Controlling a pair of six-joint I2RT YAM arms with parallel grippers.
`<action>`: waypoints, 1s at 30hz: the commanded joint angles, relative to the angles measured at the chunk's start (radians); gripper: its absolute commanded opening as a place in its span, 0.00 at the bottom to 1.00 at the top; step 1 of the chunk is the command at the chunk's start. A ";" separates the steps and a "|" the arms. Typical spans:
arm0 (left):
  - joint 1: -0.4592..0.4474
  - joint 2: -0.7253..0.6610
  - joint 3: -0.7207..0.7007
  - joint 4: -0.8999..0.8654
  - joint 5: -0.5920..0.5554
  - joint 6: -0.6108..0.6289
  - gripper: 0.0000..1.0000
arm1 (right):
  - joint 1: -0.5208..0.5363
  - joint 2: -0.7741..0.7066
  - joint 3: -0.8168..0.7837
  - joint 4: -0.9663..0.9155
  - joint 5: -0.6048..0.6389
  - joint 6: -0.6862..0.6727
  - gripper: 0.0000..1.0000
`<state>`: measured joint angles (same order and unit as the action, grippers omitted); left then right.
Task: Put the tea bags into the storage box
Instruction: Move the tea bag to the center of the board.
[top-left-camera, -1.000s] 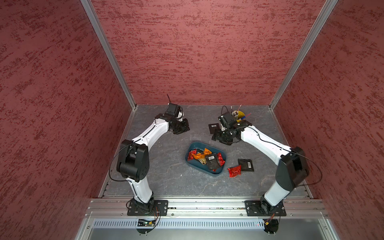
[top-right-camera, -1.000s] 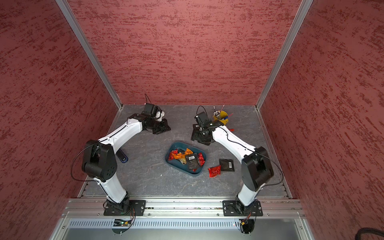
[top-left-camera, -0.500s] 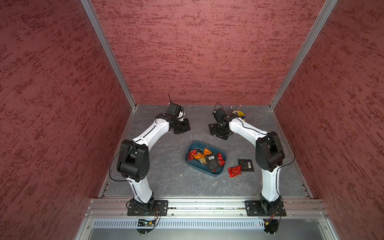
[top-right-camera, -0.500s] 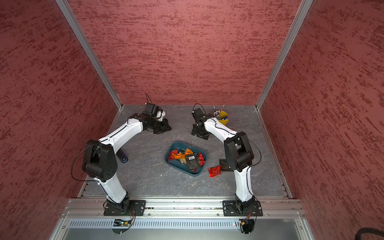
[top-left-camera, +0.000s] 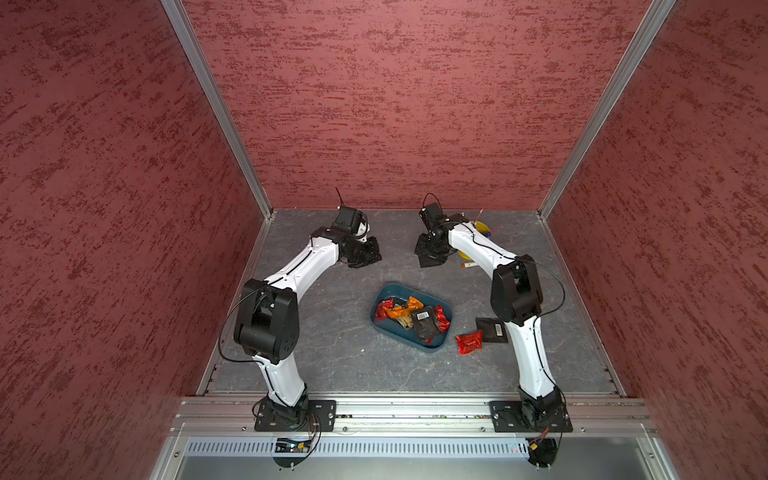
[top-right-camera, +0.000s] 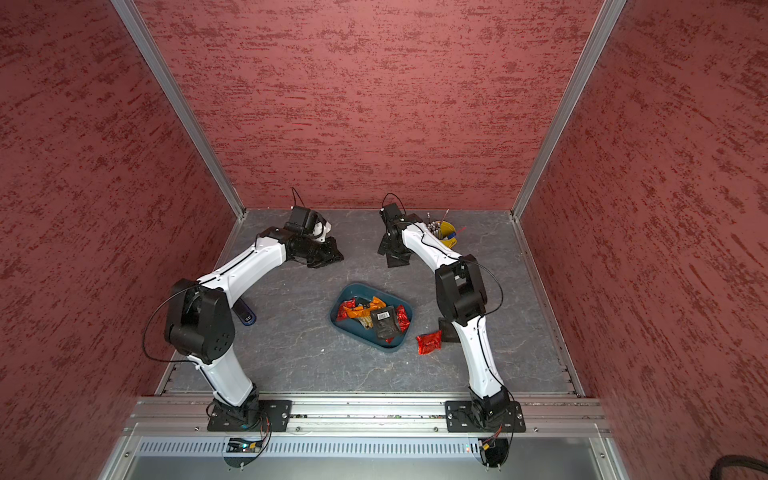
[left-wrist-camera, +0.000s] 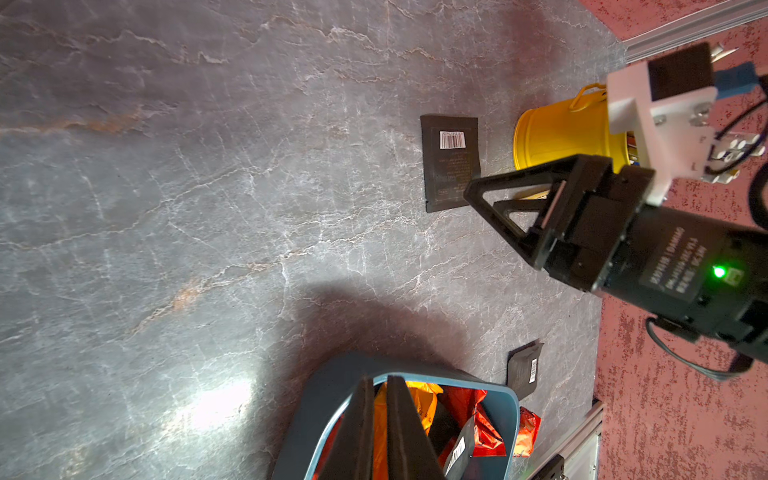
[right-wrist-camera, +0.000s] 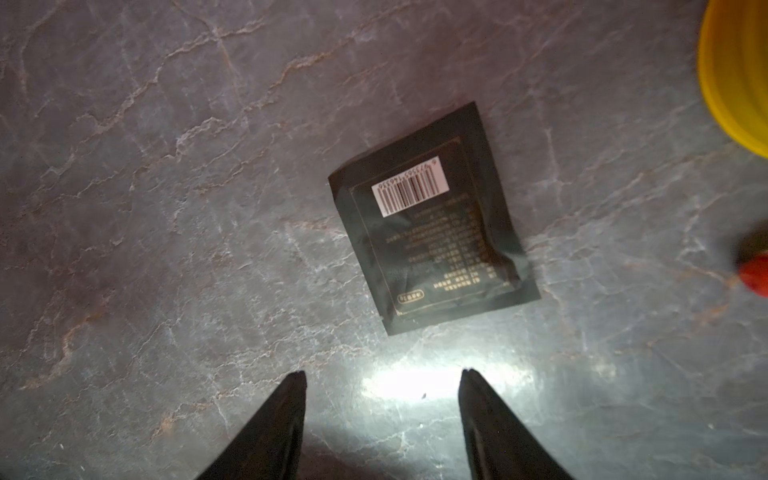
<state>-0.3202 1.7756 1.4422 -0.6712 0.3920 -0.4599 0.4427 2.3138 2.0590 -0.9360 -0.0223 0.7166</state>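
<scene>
Over the far side of the grey marbled tabletop (top-left-camera: 332, 332): right gripper (right-wrist-camera: 382, 372), jaws spread apart, clamped on nothing. Just ahead of its fingertips (right-wrist-camera: 297, 380), neither between them nor touching them: flat black square tea bag packet with a white barcode label (right-wrist-camera: 432, 220). Lies flat on the table, label up, turned at a slant to the jaws. Near that packet, a yellow cup (right-wrist-camera: 735, 75); at the edge of the right wrist view, a blurred red object (right-wrist-camera: 754, 278), too unclear to name.

Mid-table, well apart from both grippers: shallow dark teal plastic storage box (top-left-camera: 409, 341), holding red foil, orange, tan and black packets. Just beside the box, on the right arm's side, a crinkly red foil pouch (top-left-camera: 469, 342); next to it a second black packet (top-left-camera: 492, 330), partly hidden behind the right arm.

Across the far end from the right one: left gripper (left-wrist-camera: 380, 378), jaws drawn together, empty.
</scene>
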 joint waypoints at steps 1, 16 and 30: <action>-0.004 0.012 -0.021 0.026 0.013 -0.004 0.13 | -0.015 0.041 0.053 -0.054 -0.024 -0.009 0.63; -0.003 -0.005 -0.047 0.028 0.011 -0.002 0.13 | -0.075 0.183 0.224 -0.122 -0.139 -0.005 0.60; -0.003 -0.004 -0.053 0.036 0.017 -0.004 0.14 | -0.075 0.236 0.273 -0.199 -0.178 -0.042 0.57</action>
<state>-0.3199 1.7756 1.4021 -0.6529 0.3923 -0.4599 0.3683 2.5298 2.3142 -1.0821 -0.1814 0.6979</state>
